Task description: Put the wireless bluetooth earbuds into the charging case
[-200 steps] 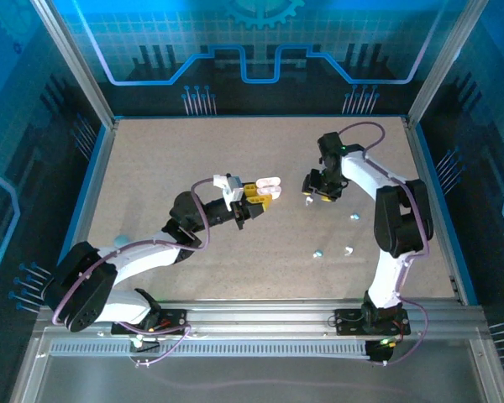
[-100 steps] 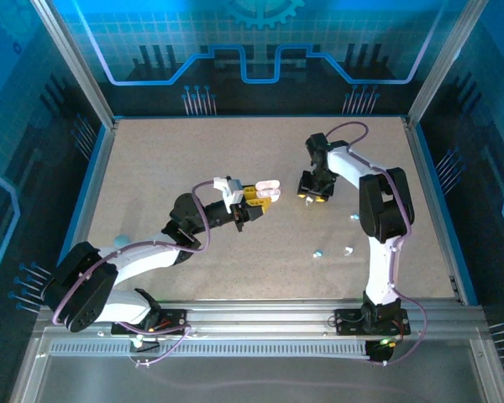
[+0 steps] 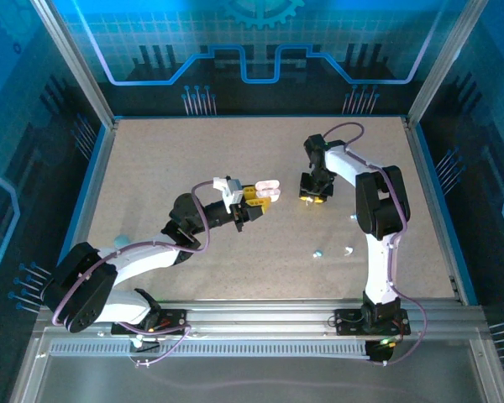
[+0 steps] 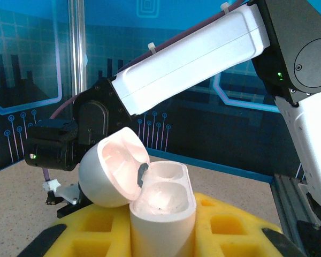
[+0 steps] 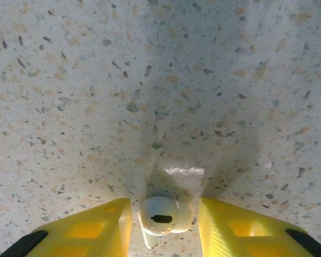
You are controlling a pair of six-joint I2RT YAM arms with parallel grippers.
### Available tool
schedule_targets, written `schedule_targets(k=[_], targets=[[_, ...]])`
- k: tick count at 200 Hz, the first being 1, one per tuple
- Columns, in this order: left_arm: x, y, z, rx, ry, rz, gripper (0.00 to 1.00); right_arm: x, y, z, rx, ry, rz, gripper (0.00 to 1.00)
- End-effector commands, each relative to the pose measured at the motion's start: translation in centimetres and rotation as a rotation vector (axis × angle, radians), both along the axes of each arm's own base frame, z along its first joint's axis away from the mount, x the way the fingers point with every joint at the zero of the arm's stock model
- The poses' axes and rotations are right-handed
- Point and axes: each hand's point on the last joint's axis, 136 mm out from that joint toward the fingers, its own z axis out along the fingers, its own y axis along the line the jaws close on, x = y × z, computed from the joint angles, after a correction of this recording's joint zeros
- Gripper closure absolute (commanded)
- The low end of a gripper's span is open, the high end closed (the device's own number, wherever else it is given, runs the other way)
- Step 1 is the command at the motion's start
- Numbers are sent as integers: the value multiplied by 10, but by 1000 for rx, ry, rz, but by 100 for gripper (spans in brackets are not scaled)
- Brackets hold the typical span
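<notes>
Right pincer (image 5: 164, 215) straddles earbud (image 5: 159, 214), slim side gaps

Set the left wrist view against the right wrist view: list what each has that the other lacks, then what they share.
Left wrist: the open charging case upright, clamped in the left gripper, both wells seemingly empty, with the right arm beyond. Right wrist: a white earbud lying on the table between the parted fingers of the right gripper. Both: yellow finger pads at the bottom edge and the speckled table.
</notes>
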Motion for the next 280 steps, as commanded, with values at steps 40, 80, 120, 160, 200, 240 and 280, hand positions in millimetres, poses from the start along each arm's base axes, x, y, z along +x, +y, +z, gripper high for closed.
schedule_targets(k=[40, 80, 120, 160, 200, 240, 280], targets=[[-1, 5, 10, -21, -36, 13, 77, 1, 1, -4, -45, 20, 58, 63], [-1, 6, 10, -21, -32, 12, 77, -1, 5, -6, -30, 29, 53, 65], [-2, 6, 9, -21, -29, 11, 77, -1, 8, -6, -29, 26, 74, 69], [-2, 6, 9, -22, -25, 10, 77, -4, 6, -6, -57, 31, 82, 68], [-2, 6, 10, -24, -25, 8, 77, -7, 4, -10, -69, 44, 72, 65], [-2, 6, 9, -23, -25, 9, 77, -9, 3, -10, -81, 44, 44, 65], [-2, 6, 9, -23, -24, 9, 77, -12, 2, -12, -99, 47, 34, 68]])
